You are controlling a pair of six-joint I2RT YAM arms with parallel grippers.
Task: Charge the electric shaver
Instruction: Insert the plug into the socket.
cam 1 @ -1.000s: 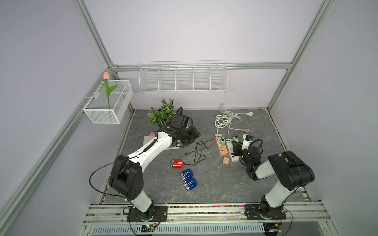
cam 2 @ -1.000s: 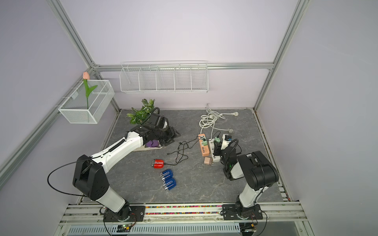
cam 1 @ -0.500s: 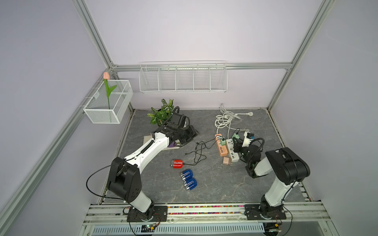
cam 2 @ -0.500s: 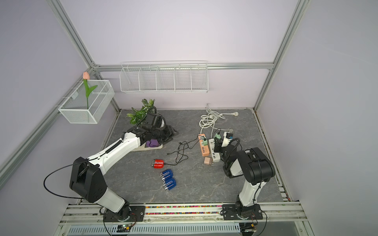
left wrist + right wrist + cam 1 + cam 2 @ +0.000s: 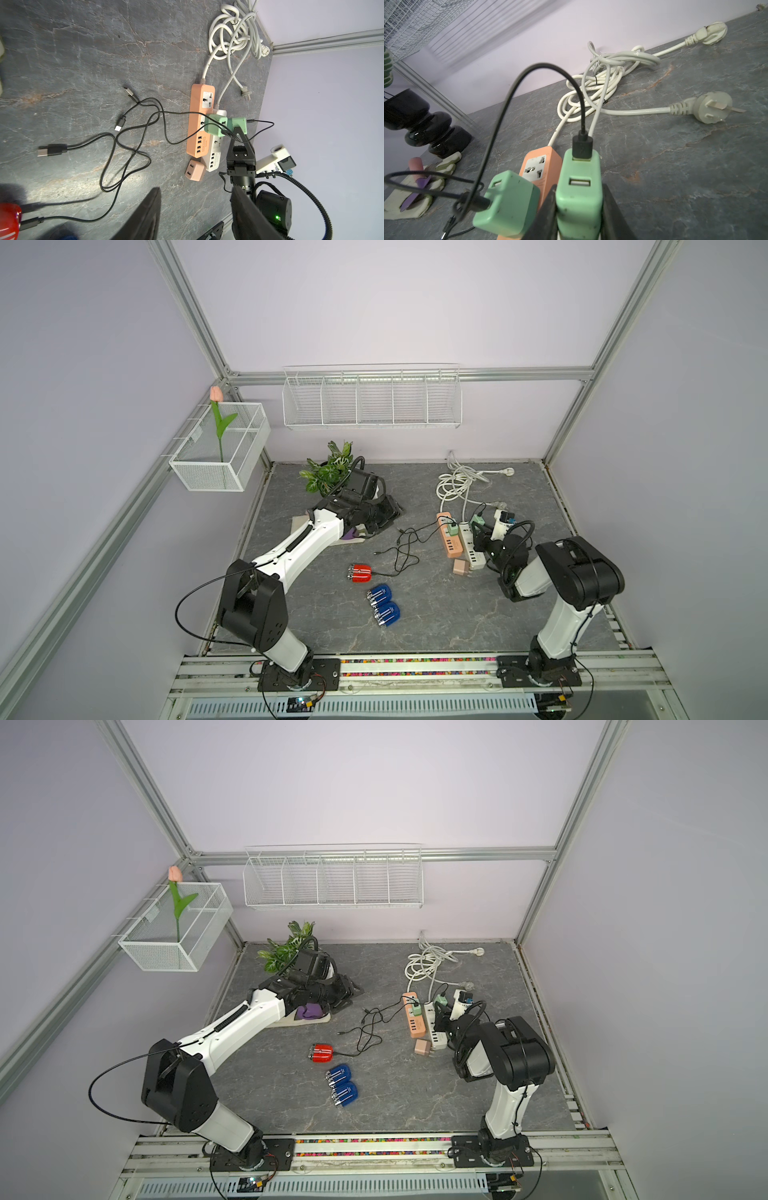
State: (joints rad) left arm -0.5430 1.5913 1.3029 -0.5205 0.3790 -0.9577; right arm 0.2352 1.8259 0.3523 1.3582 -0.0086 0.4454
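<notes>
The red electric shaver point(image 5: 360, 573) point(image 5: 322, 1053) lies mid-table with a black cable point(image 5: 399, 556) point(image 5: 133, 149) plugged into it. The cable loops toward the power strips. My right gripper point(image 5: 579, 209) point(image 5: 482, 537) is shut on a green USB charger point(image 5: 579, 187) point(image 5: 239, 124), which stands on the white power strip point(image 5: 471, 549); a black plug sits in its top port. A second green charger point(image 5: 508, 199) sits on the orange power strip point(image 5: 449, 537). My left gripper point(image 5: 197, 218) point(image 5: 374, 514) hangs open and empty at the back left, over a tray.
Two blue shavers point(image 5: 379, 594) point(image 5: 387, 613) lie in front of the red one. A pink adapter point(image 5: 460, 568) rests by the strips. Coiled white cords point(image 5: 457, 485) lie at the back right, a potted plant point(image 5: 328, 470) at the back left, and loose USB plugs point(image 5: 52, 150) mid-table.
The right arm's elbow has shifted slightly toward the back while its gripper stays on the green charger. The left gripper has moved only a little near the plant.
</notes>
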